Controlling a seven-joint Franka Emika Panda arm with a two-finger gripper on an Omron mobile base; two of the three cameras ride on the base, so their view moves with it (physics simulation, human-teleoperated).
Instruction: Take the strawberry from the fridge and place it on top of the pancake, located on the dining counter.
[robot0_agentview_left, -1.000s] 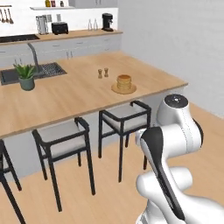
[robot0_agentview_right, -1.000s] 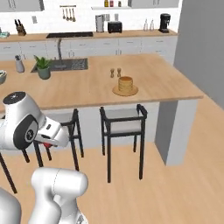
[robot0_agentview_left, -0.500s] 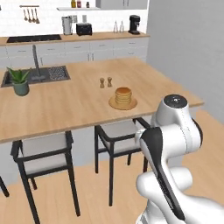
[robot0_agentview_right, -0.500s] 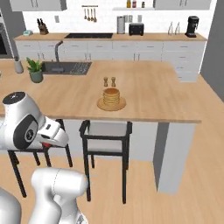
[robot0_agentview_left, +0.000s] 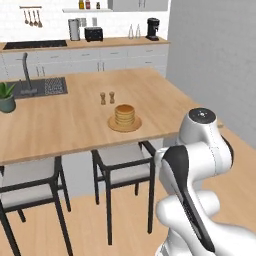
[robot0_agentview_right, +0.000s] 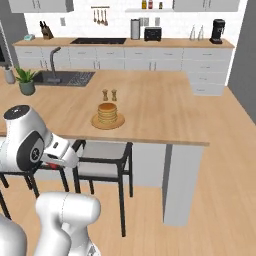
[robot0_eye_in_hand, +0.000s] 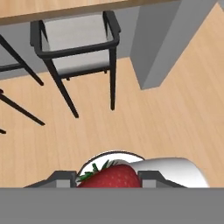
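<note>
- I see the strawberry red with green leaves, sitting between the two dark tips of my claw, which is closed on the berry from both sides.
- In the right base view a speck of red shows at the claw, low beside the arm and below the level of the counter top.
- Straight ahead of the claw, looking along it, is light wood floor; farther out stands a dark-framed stool with a pale seat, tucked under the counter's edge.
- To the stool's side, still ahead of the claw, the grey end panel of the dining counter comes down to the floor.
- The pancake is a short golden stack on a round tan plate, up on the dining counter, above and beyond the claw, well apart from it.
- From the other side, the pancake sits near the counter's front edge, over the stool.
- Just past the stack from the claw stand two small shakers, side by side.
- Farther along the counter, away from the claw, are a dark sink with a faucet and a potted plant.
- The far wall counter carries a toaster and a coffee maker.
</note>
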